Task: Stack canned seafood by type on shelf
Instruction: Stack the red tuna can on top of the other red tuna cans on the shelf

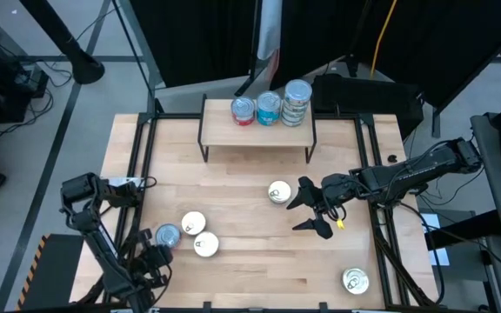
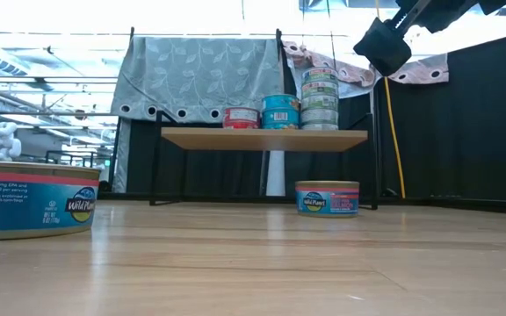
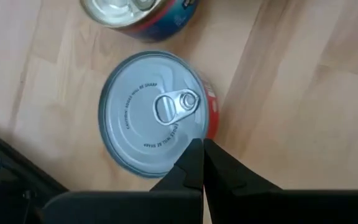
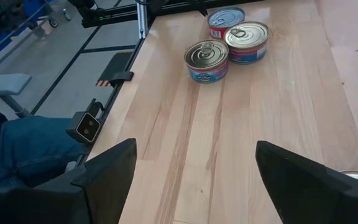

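Note:
The shelf (image 1: 257, 130) stands at the table's far edge and carries a red tin (image 1: 243, 110), a blue tin (image 1: 269, 108) and a stack of tins (image 1: 297, 103). Three tins lie at the near left. One of them, silver-lidded and red-sided (image 3: 157, 112), sits just under my left gripper (image 3: 199, 163), which is shut and points steeply down at the tin's rim. Another tin (image 1: 278, 192) rests on the table beside my right gripper (image 1: 311, 213), which hovers open with nothing between its fingers (image 4: 107, 174). My left gripper's shut fingertips (image 3: 194, 158) stand over the rim of the silver-lidded tin (image 3: 185, 146), on the side toward the gripper, coming from above at a slant. I cannot tell whether they touch it. The tin sits flat on the table, lid up.
Two more tins (image 1: 193, 223) (image 1: 205, 245) lie close beside the silver-lidded one. A single tin (image 1: 356, 280) sits at the near right corner. Bare wood (image 1: 259, 252) stretches across the middle of the table. Black frame rails (image 1: 143, 156) run along both sides.

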Robot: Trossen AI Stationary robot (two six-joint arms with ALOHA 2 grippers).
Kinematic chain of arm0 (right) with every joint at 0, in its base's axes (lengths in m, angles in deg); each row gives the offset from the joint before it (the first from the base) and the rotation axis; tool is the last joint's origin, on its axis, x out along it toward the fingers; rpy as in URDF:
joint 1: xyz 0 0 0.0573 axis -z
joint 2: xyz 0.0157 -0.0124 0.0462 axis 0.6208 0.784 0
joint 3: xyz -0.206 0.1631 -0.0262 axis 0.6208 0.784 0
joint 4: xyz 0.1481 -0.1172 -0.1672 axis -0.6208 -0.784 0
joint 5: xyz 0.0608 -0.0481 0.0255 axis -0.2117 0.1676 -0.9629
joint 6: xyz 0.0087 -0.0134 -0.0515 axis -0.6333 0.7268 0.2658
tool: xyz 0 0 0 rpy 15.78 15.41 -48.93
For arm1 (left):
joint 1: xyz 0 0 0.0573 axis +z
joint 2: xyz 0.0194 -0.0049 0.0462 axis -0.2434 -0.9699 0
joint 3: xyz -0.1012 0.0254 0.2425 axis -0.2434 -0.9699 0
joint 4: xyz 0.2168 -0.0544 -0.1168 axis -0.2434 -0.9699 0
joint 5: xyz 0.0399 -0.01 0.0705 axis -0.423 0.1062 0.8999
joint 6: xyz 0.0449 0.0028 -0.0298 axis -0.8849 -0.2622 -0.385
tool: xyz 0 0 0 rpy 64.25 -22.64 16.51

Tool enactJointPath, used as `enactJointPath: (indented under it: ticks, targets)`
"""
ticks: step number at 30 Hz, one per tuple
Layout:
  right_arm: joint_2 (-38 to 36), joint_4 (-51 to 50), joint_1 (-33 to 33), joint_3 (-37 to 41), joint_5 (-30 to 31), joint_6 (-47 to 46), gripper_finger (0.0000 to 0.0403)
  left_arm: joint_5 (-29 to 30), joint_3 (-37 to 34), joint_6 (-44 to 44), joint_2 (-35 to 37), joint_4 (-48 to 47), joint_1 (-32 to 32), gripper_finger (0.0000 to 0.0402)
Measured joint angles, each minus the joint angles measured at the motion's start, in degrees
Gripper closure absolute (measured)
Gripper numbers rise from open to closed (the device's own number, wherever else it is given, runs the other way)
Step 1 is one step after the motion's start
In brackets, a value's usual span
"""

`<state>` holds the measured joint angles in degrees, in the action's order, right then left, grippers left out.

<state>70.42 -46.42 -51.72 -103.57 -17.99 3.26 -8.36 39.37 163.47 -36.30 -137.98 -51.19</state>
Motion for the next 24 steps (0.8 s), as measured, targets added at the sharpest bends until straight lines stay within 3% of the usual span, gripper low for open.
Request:
enactJointPath:
  ticks: [6, 24]
  targets:
    - [0.01, 0.00, 0.00, 0.00, 0.00, 0.00, 0.0083, -0.03, -3.37, -0.10, 0.15, 3.99, 0.00, 0.0401]
    - [0.00, -0.17, 0.00, 0.00, 0.00, 0.00, 0.0083, -1.51, -4.05, 1.87, 0.00, 8.20, -0.37, 0.0401]
